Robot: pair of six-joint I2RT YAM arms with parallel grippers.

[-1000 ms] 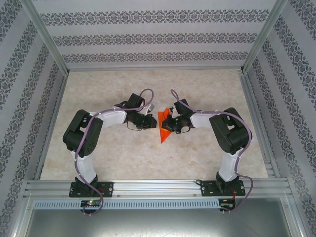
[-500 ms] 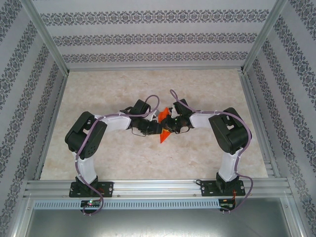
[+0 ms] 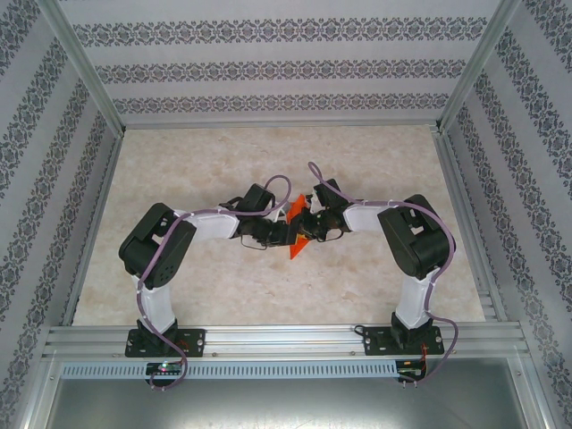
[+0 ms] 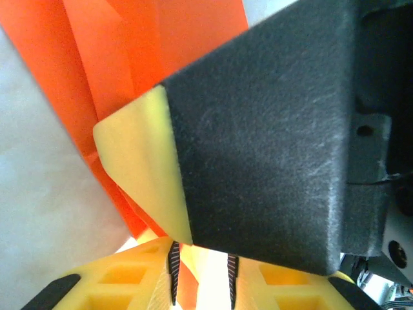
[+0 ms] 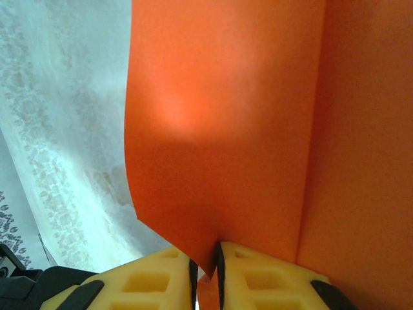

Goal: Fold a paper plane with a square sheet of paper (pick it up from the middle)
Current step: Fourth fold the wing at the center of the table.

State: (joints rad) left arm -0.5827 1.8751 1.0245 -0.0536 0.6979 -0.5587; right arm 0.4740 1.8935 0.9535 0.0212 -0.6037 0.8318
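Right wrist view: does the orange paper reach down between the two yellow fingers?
Yes, the orange paper runs down into the narrow gap between the two yellow fingers.

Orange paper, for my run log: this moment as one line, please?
paper: partly folded, between both claws | right claw: part open around it | left claw: astride it, grip unclear

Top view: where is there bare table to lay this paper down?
Crowded at centre, where the left gripper and right gripper meet around the paper. Widest bare patch: the far half of the table, between them and the back rail. Also free: the near strip between the left arm's base and the right arm's base.
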